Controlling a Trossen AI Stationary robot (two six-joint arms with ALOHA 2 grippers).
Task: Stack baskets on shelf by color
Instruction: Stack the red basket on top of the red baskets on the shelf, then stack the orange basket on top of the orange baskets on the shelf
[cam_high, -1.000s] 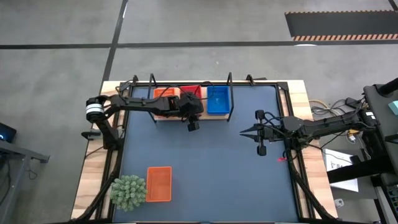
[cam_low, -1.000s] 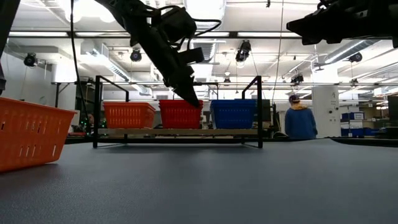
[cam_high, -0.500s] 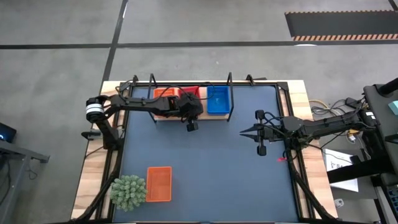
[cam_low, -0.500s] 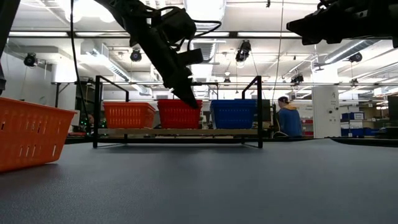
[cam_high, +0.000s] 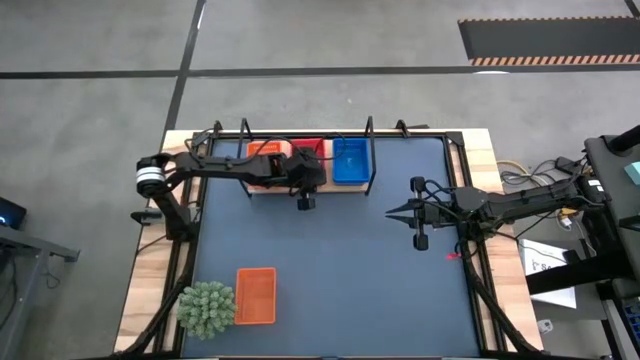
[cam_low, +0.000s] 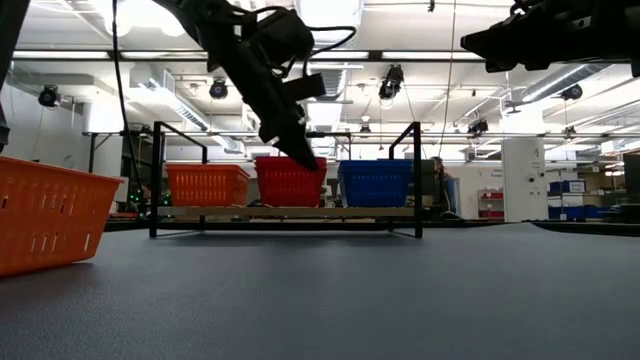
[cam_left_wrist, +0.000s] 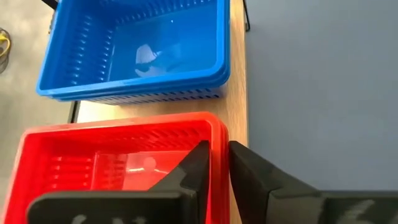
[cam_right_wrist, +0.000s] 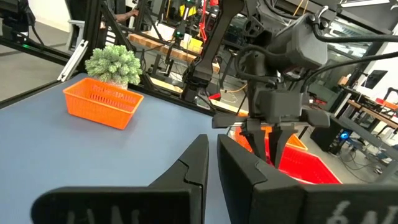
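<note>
The red basket (cam_high: 308, 150) is sitting in the upper middle of the high view, on the shelf (cam_high: 300, 188), between the orange basket on the shelf (cam_high: 265, 150) and the blue basket (cam_high: 349, 161); the left gripper (cam_left_wrist: 215, 163) is pinching its front right corner, one of the fingers (cam_left_wrist: 189, 171) lying inside the rim and the other outside, so the fingers are closed on the wall; in the low view this basket is standing level with its neighbours, its long axis running away from the shelf's front edge toward the top of the high view; a second orange basket (cam_high: 255, 295) is lying on the dark bench mat (cam_high: 350, 270) at the lower left of the high view, long axis up the frame, just beside the green plant ball (cam_high: 206, 308); the right gripper (cam_high: 393, 211) is hovering at centre right, well apart from the shelf, fingers nearly together and holding nothing.
</note>
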